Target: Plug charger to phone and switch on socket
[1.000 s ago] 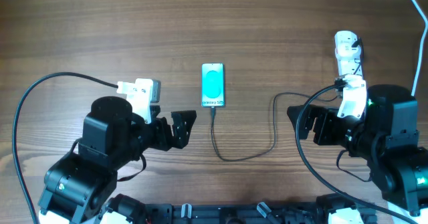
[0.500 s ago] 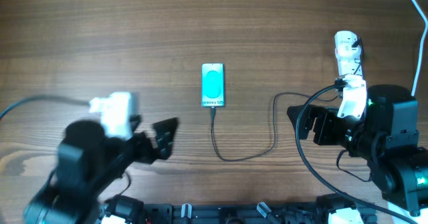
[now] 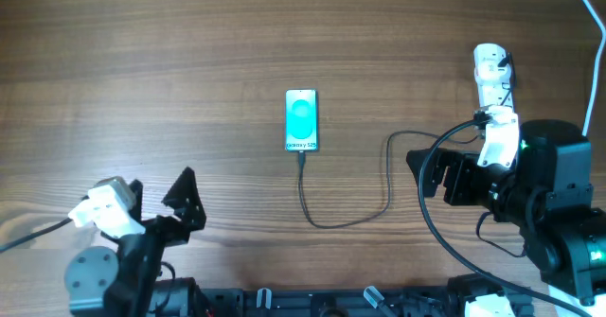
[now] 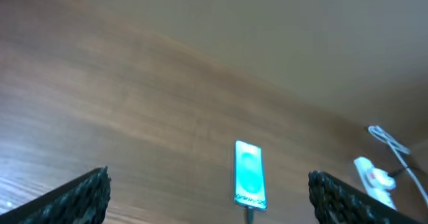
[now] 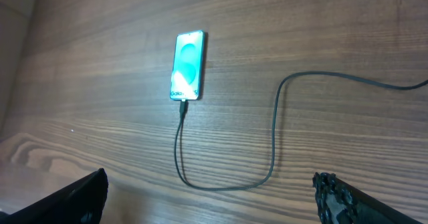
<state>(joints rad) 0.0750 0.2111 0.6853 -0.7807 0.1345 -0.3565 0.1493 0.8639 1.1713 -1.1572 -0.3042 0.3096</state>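
Overhead view: the phone (image 3: 301, 120) lies flat, screen up, mid-worktop (image 3: 142, 52), with the charger (image 3: 388, 175) connector meeting its near edge; I judge it seated. The slack loop keeps strain off that joint. The cable runs right toward the socket (image 3: 490, 76) at the far right, whose switch state I cannot read. My right jaws, wide and empty, are the nearer pair for that switch; my left jaws, equally wide and empty, sit well clear.

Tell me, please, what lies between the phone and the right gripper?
Only the charger cable: from the phone it loops round toward the right gripper, nothing else. The overhead and right wrist views show it.
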